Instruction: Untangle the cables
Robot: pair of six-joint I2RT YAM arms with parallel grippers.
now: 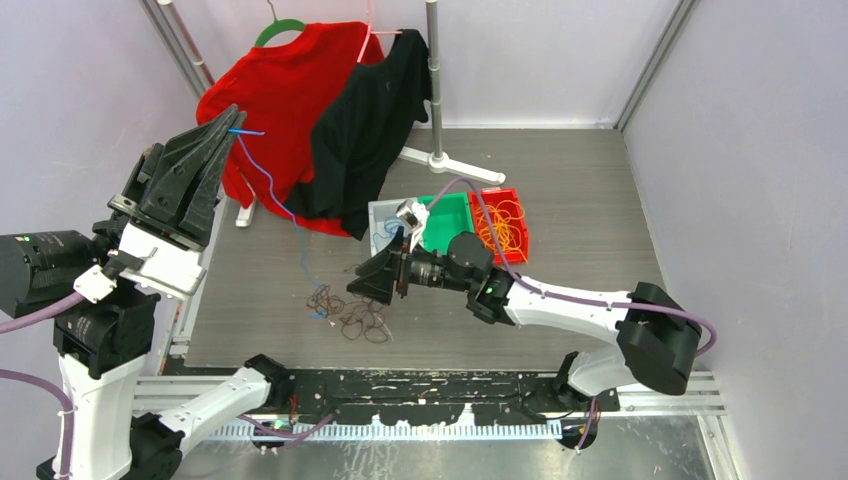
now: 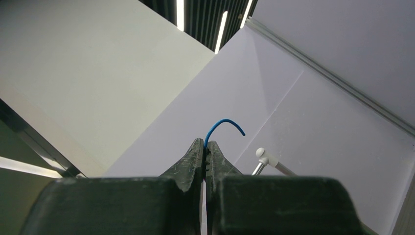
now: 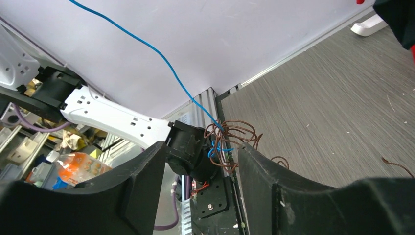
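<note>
Pinching the blue cable (image 2: 222, 125) between tightly pressed fingers (image 2: 188, 169), the left gripper (image 1: 236, 116) holds it high in the air. The strand runs down to a tangle of brown cables (image 1: 350, 315) on the table (image 1: 580, 200). The right gripper (image 3: 200, 149) hangs just beside that tangle, fingers spread wide; I cannot tell if it touches. Orange cables (image 1: 503, 228) lie in a red bin (image 1: 495, 192).

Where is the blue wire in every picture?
Top external: the blue wire hangs from the left pincer, upper left, and runs down to the brown tangle.
Left wrist: the blue wire curls out of the shut pincer tips, centre.
Right wrist: the blue wire slants from top left into the brown tangle, low centre.
Shared landmark: the brown tangle, seen in the top and right wrist views only.
</note>
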